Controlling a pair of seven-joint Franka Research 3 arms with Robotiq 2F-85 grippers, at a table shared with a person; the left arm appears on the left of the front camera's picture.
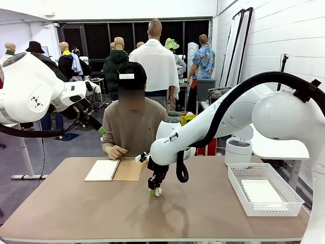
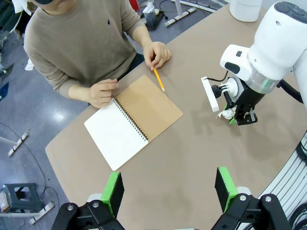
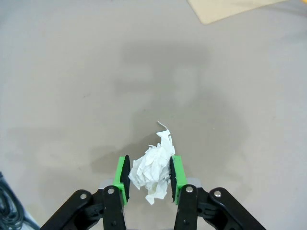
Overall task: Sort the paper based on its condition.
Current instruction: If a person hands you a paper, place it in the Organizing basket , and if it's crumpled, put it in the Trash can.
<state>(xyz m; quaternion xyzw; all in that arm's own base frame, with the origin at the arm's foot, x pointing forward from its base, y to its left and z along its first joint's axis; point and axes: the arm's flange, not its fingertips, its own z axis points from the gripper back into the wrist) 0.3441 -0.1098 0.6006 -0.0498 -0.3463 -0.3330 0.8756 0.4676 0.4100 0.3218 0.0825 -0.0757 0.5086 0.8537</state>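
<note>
A crumpled wad of white paper [image 3: 152, 171] sits squeezed between the green pads [image 3: 123, 178] of my right gripper [image 3: 149, 178], which is shut on it. In the front view that gripper [image 1: 155, 190] points straight down at the middle of the table, with the wad [image 1: 158, 192] just above the tabletop. The left wrist view looks down on the same wad [image 2: 224, 114] from high up. My left gripper [image 2: 169, 189] hangs open with nothing between its fingers, well above the table's left side. A flat white sheet of paper [image 1: 261, 192] lies in the basket.
A white mesh basket [image 1: 234, 182] stands at the table's right. An open spiral notebook [image 1: 112, 170] with a brown cover lies before the person, whose hand [image 2: 156, 53] holds a pencil [image 2: 159, 79]. A white bin [image 1: 237, 151] stands on the table's far right corner.
</note>
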